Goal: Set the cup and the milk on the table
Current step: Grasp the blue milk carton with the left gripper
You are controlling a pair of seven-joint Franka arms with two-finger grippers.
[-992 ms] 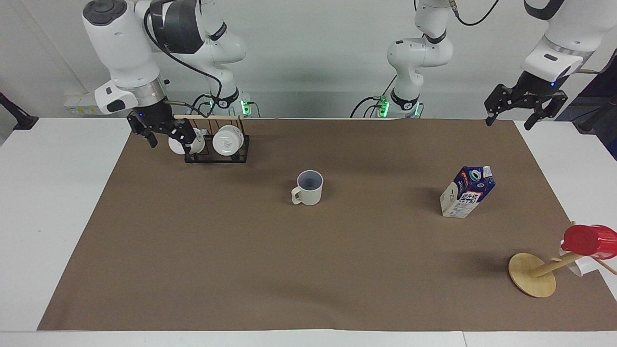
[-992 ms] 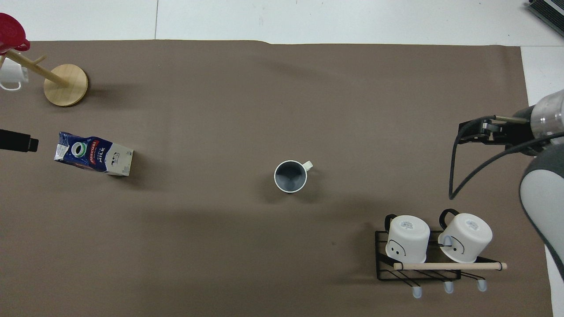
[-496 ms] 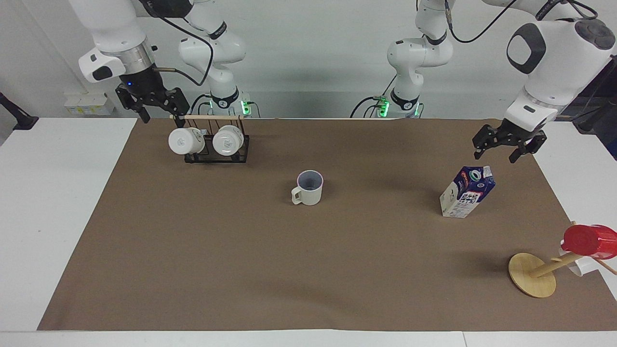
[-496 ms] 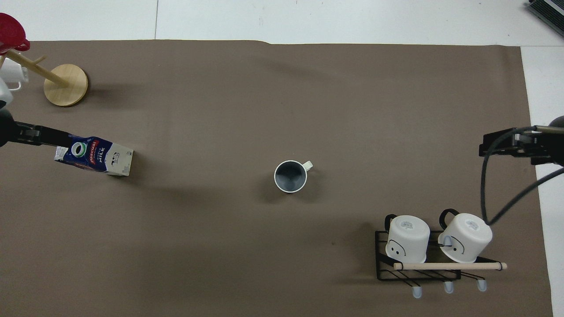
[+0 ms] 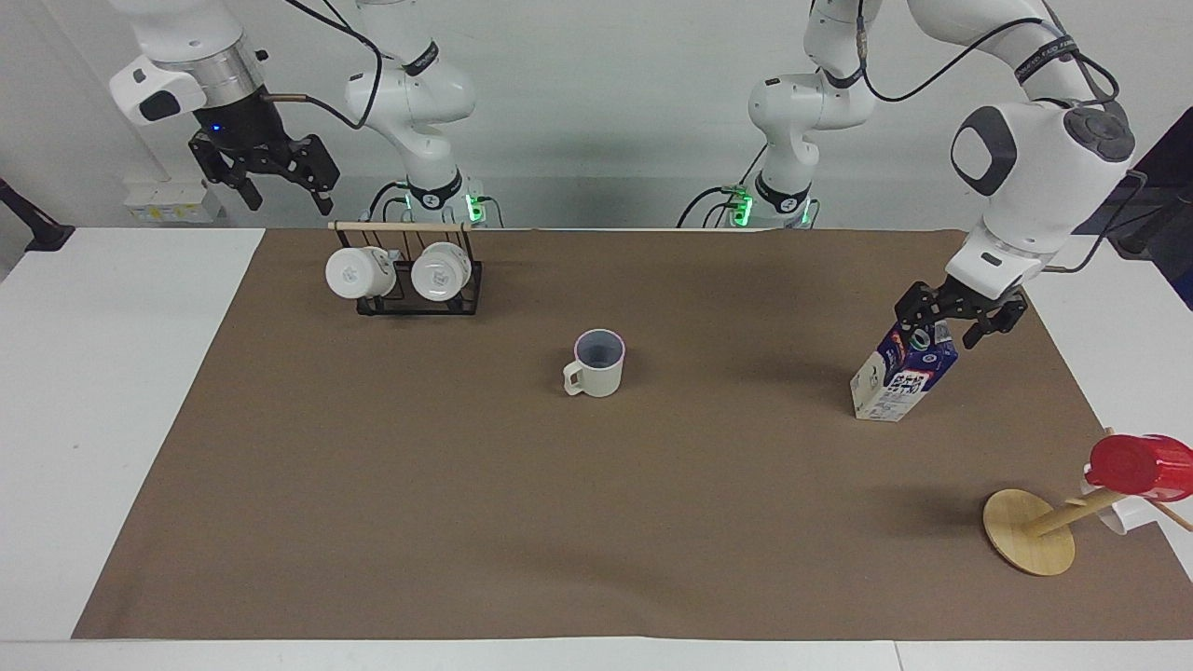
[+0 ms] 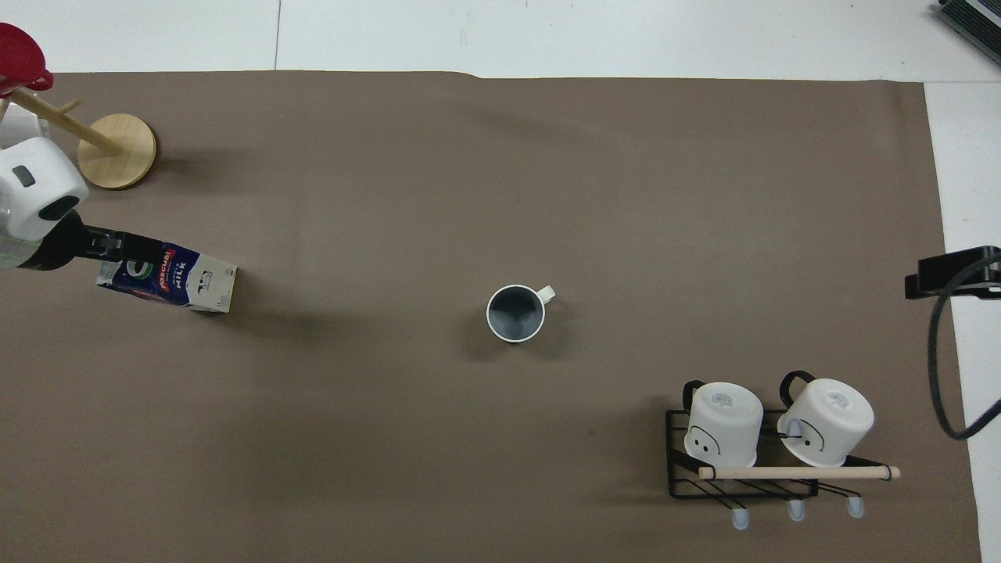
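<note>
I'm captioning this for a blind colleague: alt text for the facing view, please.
The left gripper, open, is over the top of the milk carton standing on the brown mat. The cream cup stands mid-mat; the right gripper hangs open off to the side of the mug rack.

red cup (image 6: pixel 19 61) cut off by overhead edge, left gripper (image 6: pixel 133 249) hiding milk (image 6: pixel 184 281) top

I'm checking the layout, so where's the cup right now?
The cup stands upright on the mat near the table's middle, farther from the robots than the mug rack, between that rack and the milk.
</note>
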